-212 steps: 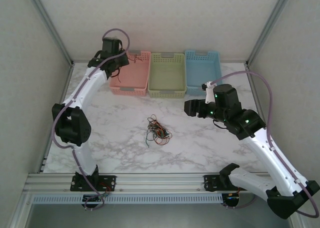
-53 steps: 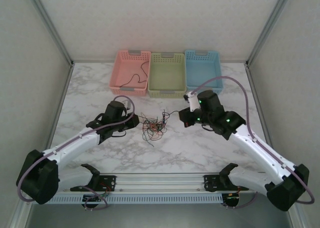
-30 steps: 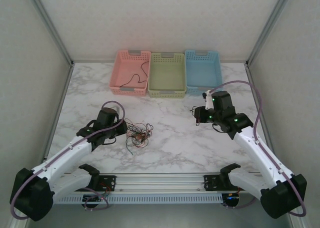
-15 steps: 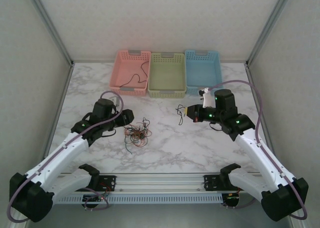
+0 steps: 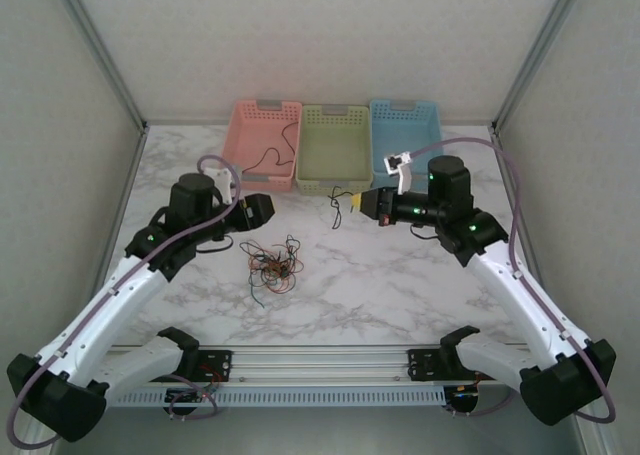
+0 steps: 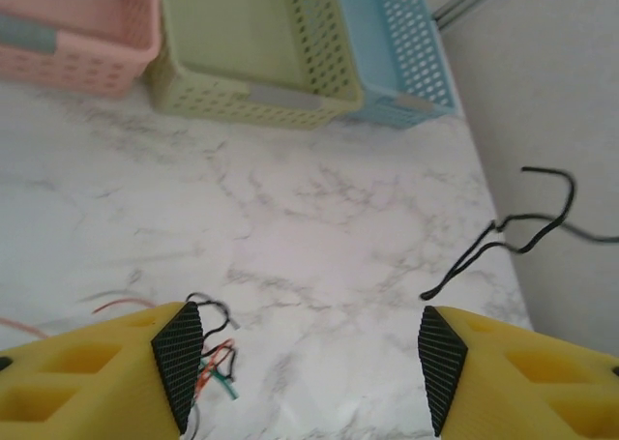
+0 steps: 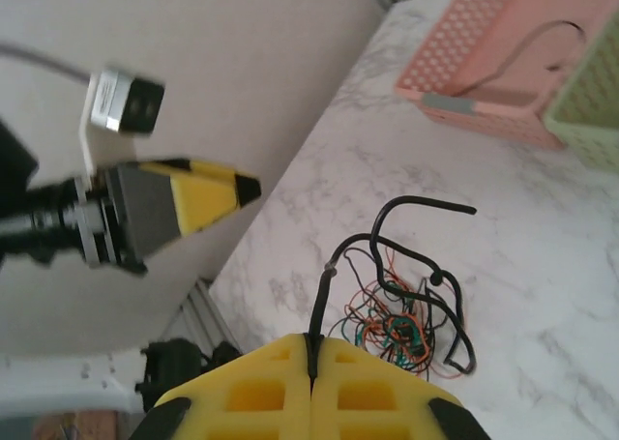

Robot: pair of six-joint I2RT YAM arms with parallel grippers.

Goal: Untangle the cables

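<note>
**Right gripper**: fingers closed on one black cable, held raised near the green basket so the strand hangs clear of the tangle. It appears fully free, though it is too thin in the top view to be sure.

**Left gripper**: fingers spread and empty, poised high beyond the tangle and tilted toward the right gripper's cable, probably to take hold of it.

**Tangle:** lies on the table, left of centre.

**Pink basket**: holds a second black cable, so it is the likely destination.
</note>
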